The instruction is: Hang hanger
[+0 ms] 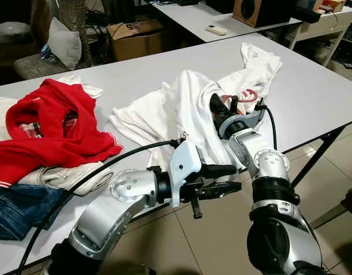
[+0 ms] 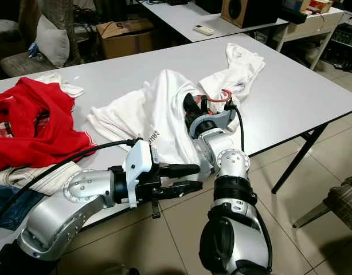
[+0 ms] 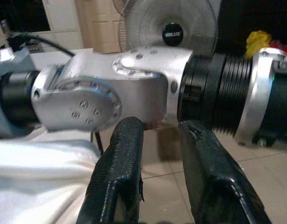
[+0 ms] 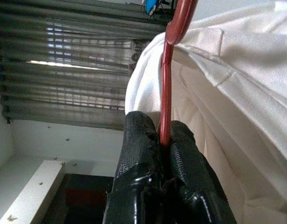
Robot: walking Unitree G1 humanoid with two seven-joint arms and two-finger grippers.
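A white shirt (image 1: 182, 103) lies crumpled in the middle of the white table (image 1: 313, 91). A red hanger (image 1: 247, 94) pokes out of the shirt's folds. My right gripper (image 1: 219, 106) rests on the shirt, shut on the hanger's thin red bar (image 4: 168, 70); in the right wrist view the fingers (image 4: 139, 140) pinch it with white cloth draped beside them. My left gripper (image 1: 238, 177) hovers off the table's front edge, open and holding nothing, and points toward my right forearm (image 3: 134, 88).
A red garment (image 1: 55, 126) and jeans (image 1: 15, 209) are piled at the table's left end. Behind stand a cardboard box (image 1: 136, 37), a second table (image 1: 187, 14) with a remote (image 1: 216, 28), and a chair with a cushion (image 1: 64, 43). Tiled floor lies below the front edge.
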